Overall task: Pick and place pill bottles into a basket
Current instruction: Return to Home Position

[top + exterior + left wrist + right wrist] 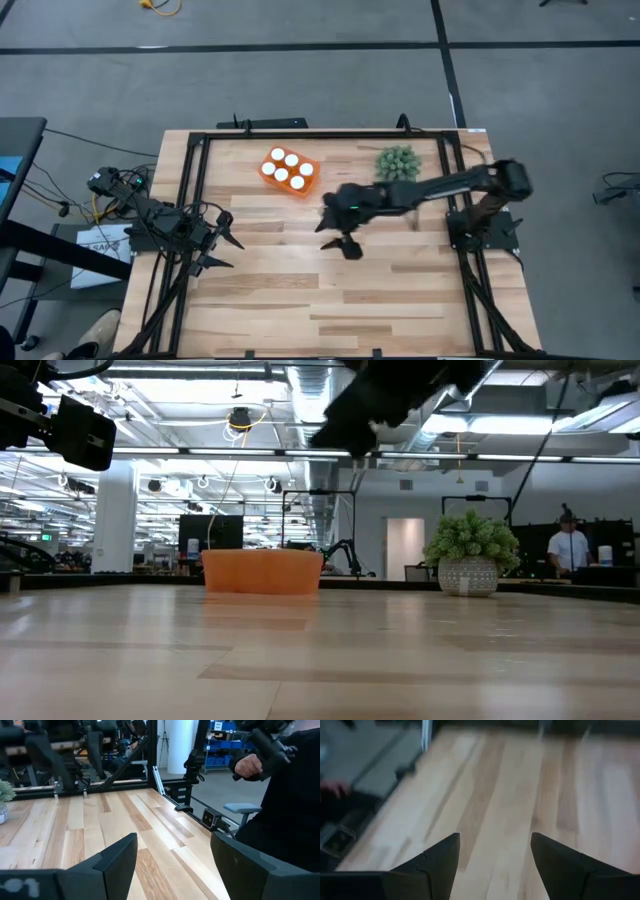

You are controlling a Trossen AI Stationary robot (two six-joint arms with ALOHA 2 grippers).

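Observation:
The orange basket (290, 173) stands on the table at the far middle-left, with several white-capped pill bottles (289, 167) upright inside it. In the low view the basket (262, 572) shows as an orange wall; the bottles are hidden there. My right gripper (340, 238) is open and empty above the table's middle, to the near right of the basket; its fingers show apart in the right wrist view (494, 857). My left gripper (222, 242) is open and empty at the table's left edge, and shows in its own wrist view (172, 862).
A round green spiky plant in a pot (397, 163) stands at the far right, close to my right arm; it shows in the low view (470, 555). A dark metal frame (200, 150) runs round the table. A person (280, 785) stands beyond the table's edge.

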